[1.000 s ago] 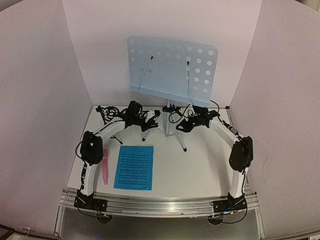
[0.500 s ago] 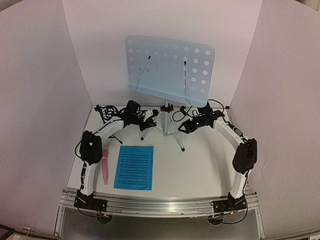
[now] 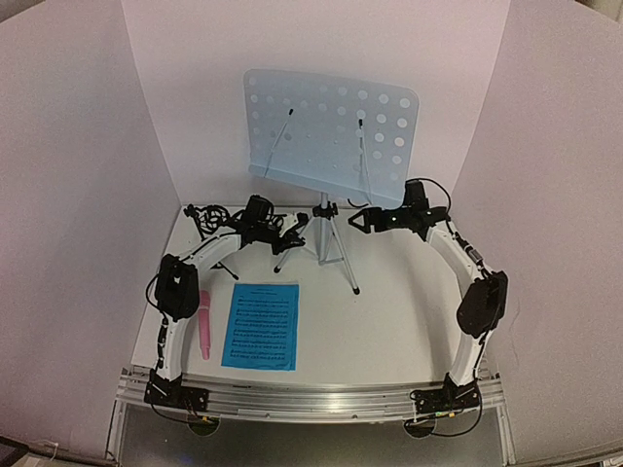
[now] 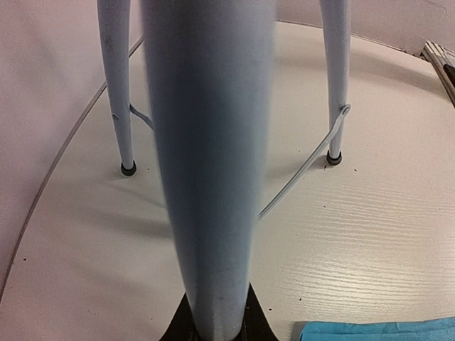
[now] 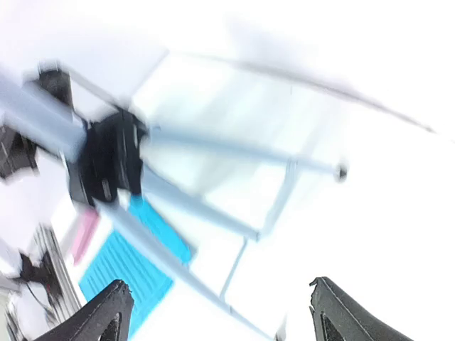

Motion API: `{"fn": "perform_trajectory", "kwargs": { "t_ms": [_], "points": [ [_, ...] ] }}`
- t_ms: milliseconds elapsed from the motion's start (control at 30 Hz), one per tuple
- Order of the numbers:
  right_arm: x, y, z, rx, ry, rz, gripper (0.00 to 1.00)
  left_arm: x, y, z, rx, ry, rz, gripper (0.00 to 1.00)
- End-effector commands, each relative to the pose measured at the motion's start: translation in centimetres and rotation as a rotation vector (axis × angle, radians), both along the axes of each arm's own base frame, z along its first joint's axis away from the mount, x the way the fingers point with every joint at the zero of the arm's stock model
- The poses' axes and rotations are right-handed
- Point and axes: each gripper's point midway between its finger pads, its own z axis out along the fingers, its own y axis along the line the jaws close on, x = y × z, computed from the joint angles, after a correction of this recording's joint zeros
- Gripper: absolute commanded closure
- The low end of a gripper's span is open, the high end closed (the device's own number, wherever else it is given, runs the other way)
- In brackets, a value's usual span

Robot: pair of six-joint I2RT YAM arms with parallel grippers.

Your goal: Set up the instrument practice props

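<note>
Stand [image 3: 331,131] is upright at the rear centre of the desk [image 3: 389,321], plate tilted back, two wire page clips lying on its face.

Left gripper [image 3: 294,232]: jaws clamped low on one tripod leg [image 4: 210,177]. Its wrist cam shows the leg running straight through the grip, with the other two feet [image 4: 128,168] [image 4: 333,158] down on the desk.

Right gripper [image 3: 360,221]: jaws wide apart and empty, hanging just right of the stand's post, under the plate's lower right corner. Its wrist view is blurred, so no fine detail there.

Sheet [image 3: 261,326] lies flat at near left. Mic [image 3: 206,326] is just beside it, against the left arm. A black tripod [image 3: 206,216] looks to be at rear left, partly behind that arm; I can't make it out well.

My read is that we're in the stand placement step and nothing is loaded on it yet.

To do this step well:
- Confirm the held leg's foot is on the desk before letting go. It can be seen in the top view.
- Open the left jaws slowly and back out along the gripper's own axis, with no sideways drag. The stand is top-heavy and the legs are slim, so a nudge will walk or tip it.
- Keep the right arm below and clear of the plate edge and clips.
- The sheet is likely next. It's thin and flat on the desk, so pinch a corner or edge rather than pressing down on the middle.
</note>
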Motion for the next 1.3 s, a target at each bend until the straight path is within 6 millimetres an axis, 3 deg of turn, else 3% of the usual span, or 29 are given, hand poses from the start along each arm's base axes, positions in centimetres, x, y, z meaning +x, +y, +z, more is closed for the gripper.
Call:
{"fn": "perform_trajectory", "kwargs": {
  "t_ms": [0,167,333,533,667,800,933,1067,1200,1267],
  "points": [
    [2.5,1.7,4.4,0.193,-0.017,-0.025,0.18,0.1,-0.5,1.2,0.046,-0.131,-0.029,1.0],
    [3.7,3.5,5.7,0.342,0.086,-0.012,0.31,-0.4,-1.2,0.9,0.045,-0.124,-0.041,1.0],
    [3.9,5.3,5.7,0.427,0.138,0.02,0.35,0.1,-1.4,1.4,0.032,-0.134,-0.022,0.99],
    [3.1,7.0,5.6,0.482,0.183,0.109,0.43,0.5,-1.7,3.4,-0.002,-0.164,-0.023,0.79],
    [3.0,7.1,5.5,0.493,0.193,0.12,0.53,0.5,-2.3,4.8,-0.027,-0.177,-0.024,0.71],
    [3.1,7.0,5.2,0.488,0.191,0.111,0.56,0.2,-2.6,5.9,-0.051,-0.176,-0.027,0.61],
    [3.2,6.9,4.9,0.485,0.192,0.105,0.56,-0.8,-2.7,8.3,-0.098,-0.176,-0.049,0.48],
    [3.5,6.9,4.5,0.483,0.193,0.099,0.59,-1.8,-3.0,12.1,-0.2,-0.226,-0.073,0.35],
    [3.5,7.1,4.3,0.488,0.201,0.122,0.66,-2.1,-3.6,15.2,-0.29,-0.222,-0.067,0.29],
    [3.3,7.3,4.3,0.493,0.207,0.142,0.7,-1.8,-4.0,15.5,-0.303,-0.197,-0.054,0.29]
  ]
}}
